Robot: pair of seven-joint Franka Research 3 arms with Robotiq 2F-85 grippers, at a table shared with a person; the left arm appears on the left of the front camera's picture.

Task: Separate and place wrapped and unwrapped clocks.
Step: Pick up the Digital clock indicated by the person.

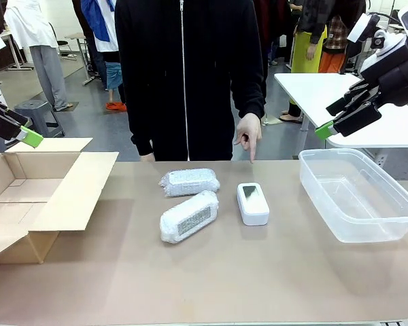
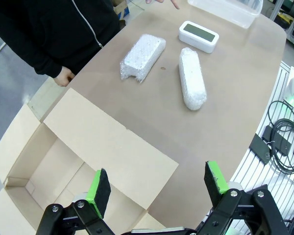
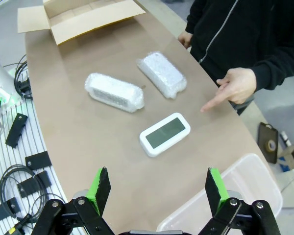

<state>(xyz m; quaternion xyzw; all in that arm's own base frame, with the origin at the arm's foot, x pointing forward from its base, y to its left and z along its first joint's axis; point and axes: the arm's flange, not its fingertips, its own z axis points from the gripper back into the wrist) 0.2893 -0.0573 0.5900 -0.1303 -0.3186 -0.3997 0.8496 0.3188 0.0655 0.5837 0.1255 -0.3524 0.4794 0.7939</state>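
Two bubble-wrapped clocks lie mid-table: one farther [image 1: 190,181] [image 2: 143,56] [image 3: 162,74], one nearer [image 1: 188,216] [image 2: 192,78] [image 3: 114,92]. To their right lies the bare white clock [image 1: 253,203] [image 2: 199,36] [image 3: 165,134], screen up. A person in black stands at the far side, one hand [image 1: 248,136] [image 3: 233,87] pointing a finger down at the bare clock. My left gripper [image 1: 24,134] [image 2: 157,186] hangs open above the cardboard box. Above the plastic tub my right gripper [image 1: 340,115] [image 3: 158,185] hovers, open too. Neither holds anything.
An open cardboard box [image 1: 27,197] [image 2: 63,161] [image 3: 83,17] stands at the table's left. A clear plastic tub [image 1: 357,193] [image 2: 225,9] [image 3: 225,200] stands at the right. Cables and black parts [image 3: 19,161] lie beside the near table edge. Other people stand in the background.
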